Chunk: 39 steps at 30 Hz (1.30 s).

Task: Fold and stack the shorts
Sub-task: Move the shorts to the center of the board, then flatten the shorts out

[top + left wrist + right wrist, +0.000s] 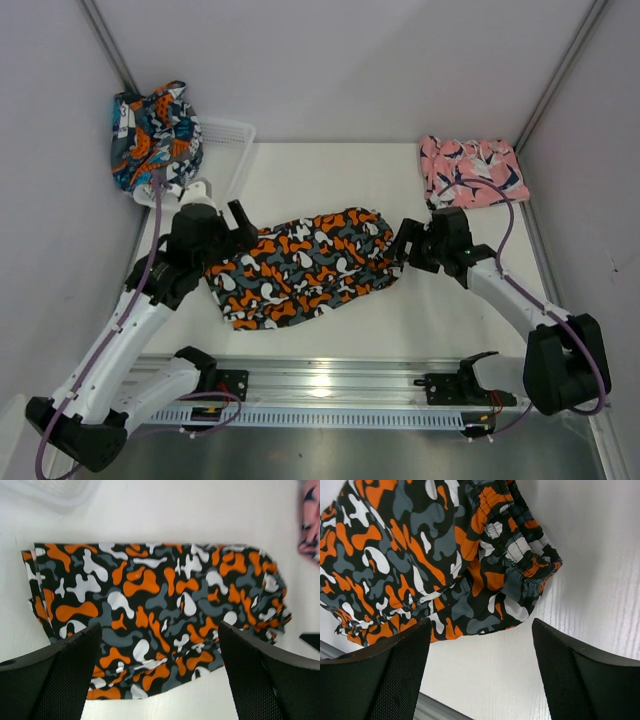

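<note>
Tabletop (330,170) bears black shorts (300,265) lying left-right, waistband (530,560) toward right.

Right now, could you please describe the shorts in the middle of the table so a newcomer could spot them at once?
Start from the white table: the black shorts lie flat at its middle. Their orange, white and grey camouflage blotches set them apart from the pink shorts in the far right corner and the teal shorts heaped at the basket in the far left corner.
</note>
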### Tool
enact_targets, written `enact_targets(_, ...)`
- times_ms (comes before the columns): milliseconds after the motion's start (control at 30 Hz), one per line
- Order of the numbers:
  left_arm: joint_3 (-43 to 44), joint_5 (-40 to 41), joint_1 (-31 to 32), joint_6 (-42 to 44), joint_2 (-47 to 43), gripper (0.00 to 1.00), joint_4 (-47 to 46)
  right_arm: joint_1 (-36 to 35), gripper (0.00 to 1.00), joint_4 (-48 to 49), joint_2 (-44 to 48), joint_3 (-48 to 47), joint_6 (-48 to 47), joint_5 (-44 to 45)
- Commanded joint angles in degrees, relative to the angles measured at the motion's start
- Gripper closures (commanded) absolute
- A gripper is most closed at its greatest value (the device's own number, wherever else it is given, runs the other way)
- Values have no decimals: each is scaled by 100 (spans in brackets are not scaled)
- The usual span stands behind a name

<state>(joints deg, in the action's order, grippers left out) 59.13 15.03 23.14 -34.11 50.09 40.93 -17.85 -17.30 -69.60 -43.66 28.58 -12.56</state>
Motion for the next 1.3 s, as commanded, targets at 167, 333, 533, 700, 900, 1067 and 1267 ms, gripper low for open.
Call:
enact_targets(167,-552,922,1070,466,-43,1,-182,-35,31,991,-1089,-441,578,25)
enact_targets(333,-771,1134,1149,528,-183,1,-50,-35,39,1447,-1591,-626,895,-19)
enact_targets(533,-948,1169,1167,589,-499,1,-6,-70,42,1624,-1574,-767,1176,113)
enact_targets(700,-913,1090,1167,677,-702,1,73,-79,41,1590,-1819,-942,1361,394)
enact_targets(900,-798,1187,1167,782,-719,1,249,-79,40,1598,-2171,-925,1870,666)
enact_targets(1067,-763,1213,1167,809,-737,1,267,-79,40,2029,-2444,-828,2396,763)
enact_targets(1267,-772,1213,1167,844,-720,1,267,-78,41,3074,-2707,-398,3065,781)
